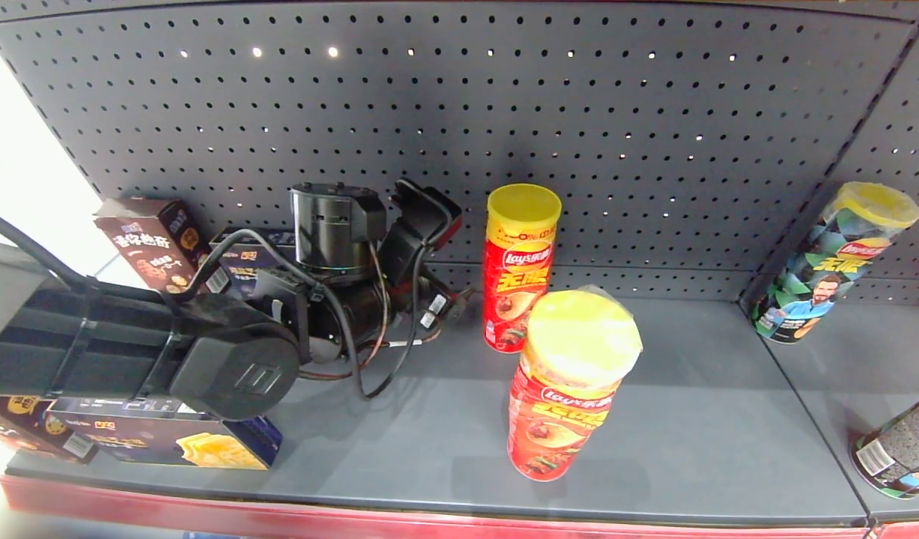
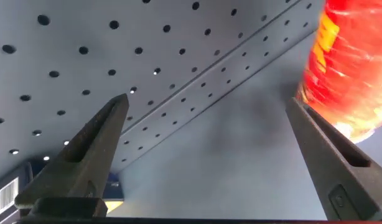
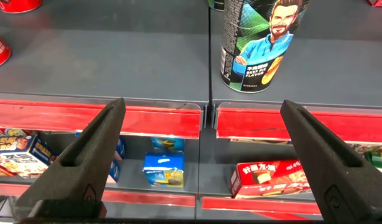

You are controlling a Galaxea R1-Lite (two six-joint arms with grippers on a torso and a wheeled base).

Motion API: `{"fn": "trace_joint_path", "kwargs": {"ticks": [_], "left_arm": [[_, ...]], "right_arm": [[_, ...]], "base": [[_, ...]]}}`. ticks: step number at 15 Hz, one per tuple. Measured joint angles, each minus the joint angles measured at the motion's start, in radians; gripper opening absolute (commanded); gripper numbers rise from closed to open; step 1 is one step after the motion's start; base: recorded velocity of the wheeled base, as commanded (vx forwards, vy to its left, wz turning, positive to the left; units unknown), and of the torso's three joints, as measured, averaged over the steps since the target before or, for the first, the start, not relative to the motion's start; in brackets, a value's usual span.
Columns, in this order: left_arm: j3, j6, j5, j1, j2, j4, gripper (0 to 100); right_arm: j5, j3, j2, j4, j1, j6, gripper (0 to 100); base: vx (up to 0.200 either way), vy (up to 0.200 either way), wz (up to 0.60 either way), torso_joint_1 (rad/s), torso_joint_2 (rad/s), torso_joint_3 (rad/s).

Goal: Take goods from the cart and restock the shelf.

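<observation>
Two red chip cans with yellow lids stand upright on the grey shelf point(image 1: 714, 419): one at the back point(image 1: 520, 269) and one nearer the front edge point(image 1: 571, 382). My left arm lies over the shelf's left part, its wrist point(image 1: 354, 262) just left of the back can. My left gripper point(image 2: 206, 107) is open with nothing between its fingers, facing the pegboard wall. A red can point(image 2: 353, 62) sits just outside one finger point(image 2: 321, 149). My right gripper point(image 3: 203, 107) is open and empty, in front of the shelf's red edge strip point(image 3: 160, 121).
Snack boxes sit at the shelf's left: a brown one point(image 1: 156, 239) leaning at the back and a blue one point(image 1: 167, 442) at the front. Green-patterned cans stand at the right point(image 1: 833, 262) point(image 1: 897, 449) point(image 3: 256, 43). Lower shelves hold boxes point(image 3: 265, 177).
</observation>
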Motion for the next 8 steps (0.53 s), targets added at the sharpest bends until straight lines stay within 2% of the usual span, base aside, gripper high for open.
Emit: {"fn": "trace_joint_path", "kwargs": {"ticks": [8], "left_arm": [[-0.060, -0.004, 0.006, -0.024, 0.067, 0.003, 100]], "right_arm": [[0.000, 0.000, 0.000, 0.000, 0.000, 0.000, 100]], "base": [[0.000, 0.000, 0.00, 0.000, 0.00, 0.000]]}}
